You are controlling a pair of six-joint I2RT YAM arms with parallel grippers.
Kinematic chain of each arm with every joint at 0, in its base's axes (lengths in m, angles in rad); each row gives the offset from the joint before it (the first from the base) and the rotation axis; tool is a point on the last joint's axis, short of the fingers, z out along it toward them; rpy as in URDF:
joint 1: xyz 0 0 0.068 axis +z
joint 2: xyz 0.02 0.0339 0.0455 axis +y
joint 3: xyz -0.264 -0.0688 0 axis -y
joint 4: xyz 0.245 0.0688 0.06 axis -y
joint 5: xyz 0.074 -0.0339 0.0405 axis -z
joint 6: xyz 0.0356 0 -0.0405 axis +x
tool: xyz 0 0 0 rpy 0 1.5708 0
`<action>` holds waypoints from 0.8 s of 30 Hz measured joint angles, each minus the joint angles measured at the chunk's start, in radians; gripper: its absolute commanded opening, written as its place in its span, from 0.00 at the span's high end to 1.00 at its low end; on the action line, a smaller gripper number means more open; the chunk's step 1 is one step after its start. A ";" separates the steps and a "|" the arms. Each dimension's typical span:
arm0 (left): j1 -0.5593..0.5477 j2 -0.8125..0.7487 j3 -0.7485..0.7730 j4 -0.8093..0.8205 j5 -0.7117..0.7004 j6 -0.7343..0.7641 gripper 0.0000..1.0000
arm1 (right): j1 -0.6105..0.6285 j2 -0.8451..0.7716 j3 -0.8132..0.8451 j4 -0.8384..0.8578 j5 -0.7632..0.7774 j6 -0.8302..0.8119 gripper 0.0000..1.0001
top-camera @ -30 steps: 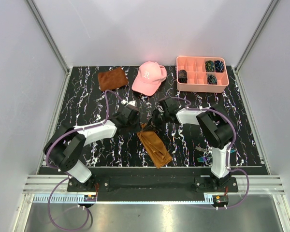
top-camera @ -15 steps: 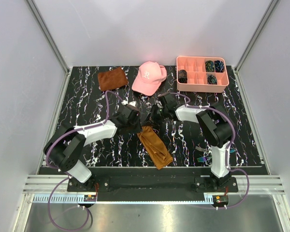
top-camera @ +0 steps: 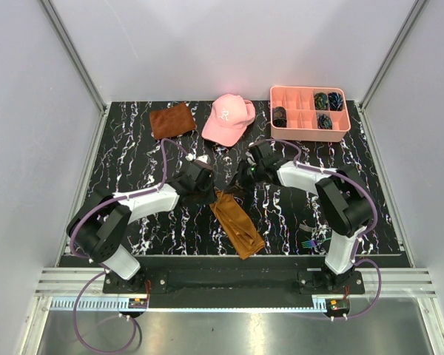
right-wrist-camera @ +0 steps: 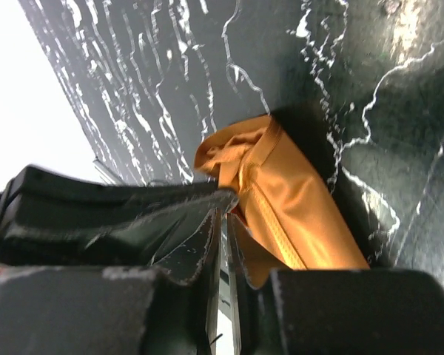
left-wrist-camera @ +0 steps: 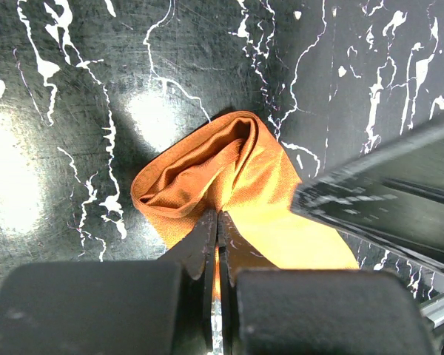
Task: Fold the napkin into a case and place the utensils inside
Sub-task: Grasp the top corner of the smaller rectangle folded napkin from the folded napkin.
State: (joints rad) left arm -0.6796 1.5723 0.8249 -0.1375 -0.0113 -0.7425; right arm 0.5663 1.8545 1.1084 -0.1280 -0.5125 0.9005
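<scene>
The orange-brown napkin [top-camera: 238, 225] lies folded as a narrow strip, slanting from mid-table toward the near edge. Both grippers meet at its far end. In the left wrist view the cloth [left-wrist-camera: 207, 166] bulges open like a pouch mouth, and my left gripper [left-wrist-camera: 218, 216] [top-camera: 211, 191] is shut on its near edge. My right gripper [right-wrist-camera: 223, 214] [top-camera: 235, 186] stands nearly closed, its tips just above the napkin's fold [right-wrist-camera: 296, 200]. The iridescent utensils [top-camera: 308, 242], a fork among them, lie beside the right arm's base.
A pink cap [top-camera: 228, 118] and a smaller rust-brown cloth [top-camera: 172, 119] sit at the back. A pink compartment tray [top-camera: 309, 132] with dark items stands at the back right. Side walls border the table.
The right arm's elbow has swung to the right and its gripper has shifted slightly at the napkin's far end. The left arm and the strip have stayed put.
</scene>
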 measured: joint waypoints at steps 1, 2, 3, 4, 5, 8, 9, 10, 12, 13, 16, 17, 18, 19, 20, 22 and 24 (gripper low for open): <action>0.000 -0.001 0.000 0.000 0.000 0.000 1.00 | -0.002 -0.010 -0.004 -0.003 -0.001 -0.005 0.90; 0.000 -0.002 0.000 0.000 0.000 0.000 1.00 | -0.002 -0.013 -0.005 -0.005 -0.002 -0.008 0.91; 0.000 -0.002 0.000 0.000 0.000 0.000 1.00 | -0.003 -0.013 -0.005 -0.004 -0.001 -0.012 0.93; 0.000 -0.003 0.000 0.000 0.000 0.000 1.00 | -0.002 -0.013 -0.009 -0.004 -0.001 -0.014 0.94; 0.000 -0.003 0.000 0.000 0.000 0.000 1.00 | -0.002 -0.013 -0.014 -0.005 -0.002 -0.015 0.95; 0.000 -0.006 0.000 0.000 0.000 0.000 1.00 | 0.001 0.002 -0.017 0.000 -0.005 -0.014 0.96; 0.000 -0.008 0.000 0.000 0.000 0.000 1.00 | 0.003 0.010 -0.017 0.003 -0.005 -0.014 0.96; 0.000 -0.009 0.000 0.000 0.000 0.000 1.00 | 0.005 0.019 -0.017 0.004 -0.005 -0.014 0.96; 0.000 -0.010 0.000 0.000 0.000 0.000 1.00 | 0.010 0.038 -0.017 0.009 -0.005 -0.012 0.97; 0.000 -0.011 0.000 0.000 0.000 0.000 1.00 | 0.012 0.047 -0.017 0.011 -0.006 -0.011 0.97; 0.000 -0.013 0.000 0.000 0.000 0.000 1.00 | 0.019 0.066 -0.017 0.018 -0.010 -0.006 0.97; 0.000 -0.013 0.000 0.000 0.000 0.000 1.00 | 0.021 0.072 -0.017 0.025 -0.013 -0.004 0.97; 0.000 -0.013 0.000 0.000 0.000 0.000 1.00 | 0.024 0.079 -0.017 0.033 -0.014 -0.003 0.97; 0.000 -0.013 0.000 0.000 0.000 0.000 1.00 | 0.027 0.085 -0.016 0.036 -0.018 -0.002 0.97; 0.000 -0.013 0.000 0.000 0.000 0.000 1.00 | 0.029 0.090 -0.016 0.039 -0.022 -0.001 0.97; 0.000 -0.013 0.000 0.000 0.000 0.000 1.00 | 0.033 0.100 -0.016 0.046 -0.027 0.003 0.98; 0.000 -0.013 0.000 0.000 0.000 0.000 1.00 | 0.037 0.109 -0.014 0.055 -0.030 0.009 0.98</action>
State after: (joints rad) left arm -0.6796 1.5593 0.8249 -0.1375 -0.0109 -0.7422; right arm 0.6037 1.9633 1.0939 -0.0734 -0.5423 0.9096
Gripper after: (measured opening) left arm 0.004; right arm 0.031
